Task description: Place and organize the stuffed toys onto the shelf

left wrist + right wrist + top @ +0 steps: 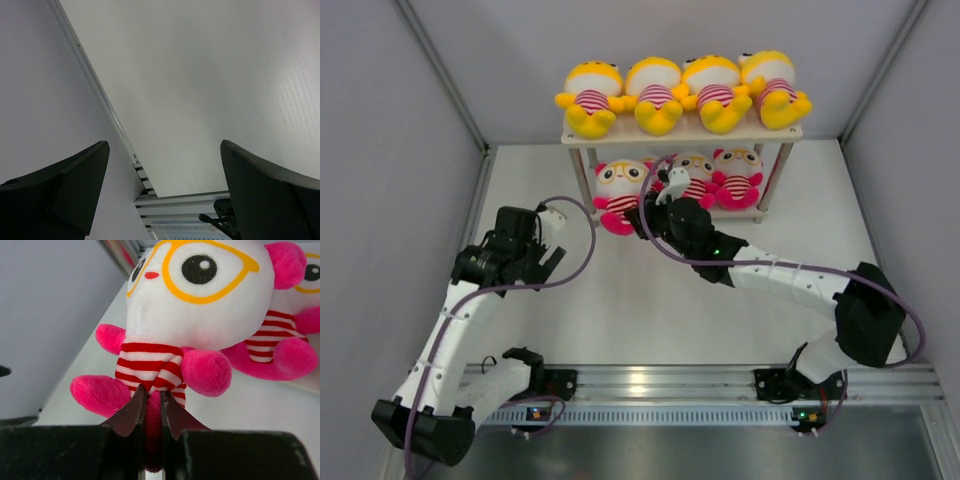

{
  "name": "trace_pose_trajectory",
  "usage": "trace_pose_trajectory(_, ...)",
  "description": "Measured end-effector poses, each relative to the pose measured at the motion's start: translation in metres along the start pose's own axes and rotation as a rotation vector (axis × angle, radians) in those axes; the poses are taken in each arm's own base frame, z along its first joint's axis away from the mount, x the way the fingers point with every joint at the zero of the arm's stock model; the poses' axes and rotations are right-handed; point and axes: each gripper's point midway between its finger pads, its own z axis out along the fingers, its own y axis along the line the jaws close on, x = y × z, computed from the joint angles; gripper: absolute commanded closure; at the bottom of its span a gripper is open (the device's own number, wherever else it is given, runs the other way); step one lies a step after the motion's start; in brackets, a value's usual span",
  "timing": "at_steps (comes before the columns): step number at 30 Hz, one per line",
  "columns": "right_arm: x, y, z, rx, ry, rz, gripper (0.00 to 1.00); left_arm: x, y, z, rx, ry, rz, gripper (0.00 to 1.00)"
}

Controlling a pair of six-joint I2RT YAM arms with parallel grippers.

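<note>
Right claw (152,392): I see it clenched on the pink-limbed doll (195,300), at its leg.
Left claw (164,145): spread wide, holding nothing.

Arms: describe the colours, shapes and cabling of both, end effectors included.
Both the left arm and right arm have white links with bulky black joints, and a purple cable loops along each. The left end effector has two broad, dark, matte fingers; the right end effector has similar dark fingers tapering to points. A small green light glows near the right wrist.
</note>
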Motion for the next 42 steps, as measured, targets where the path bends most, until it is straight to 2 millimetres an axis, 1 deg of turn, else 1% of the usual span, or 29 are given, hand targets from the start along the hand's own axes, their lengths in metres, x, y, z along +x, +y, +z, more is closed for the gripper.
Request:
trace_pose_trajectory(7,0.018,-0.016,0.061,0.11,0.01,-0.114,1.0,0.002,-0.001,0.001,0.023,-0.005,-0.053,0.01)
trace_pose_trajectory(11,0.019,-0.016,0.093,0.145,0.003,-0.145,1.0,0.001,-0.004,0.003,0.04,-0.003,-0.058,0.01)
trace_pose_trajectory(14,0.019,-0.019,0.11,0.172,-0.001,-0.156,1.0,0.001,-0.005,0.004,0.046,0.002,-0.057,0.01)
trace_pose_trajectory(19,0.024,-0.03,0.126,0.203,0.015,-0.161,1.0,0.001,-0.006,0.006,0.052,0.006,-0.059,0.01)
trace_pose_trajectory(22,0.027,-0.041,0.135,0.221,0.023,-0.152,1.0,0.001,-0.008,0.008,0.062,0.014,-0.056,0.01)
trace_pose_trajectory(29,0.053,-0.082,0.15,0.298,0.068,-0.1,1.0,0.0,-0.011,0.012,0.078,0.02,-0.054,0.01)
trace_pose_trajectory(33,0.052,-0.087,0.151,0.316,0.057,-0.055,1.0,-0.001,-0.012,0.014,0.084,0.027,-0.052,0.01)
trace_pose_trajectory(42,0.05,-0.084,0.153,0.323,0.03,0.056,1.0,-0.001,-0.013,0.015,0.087,0.031,-0.05,0.01)
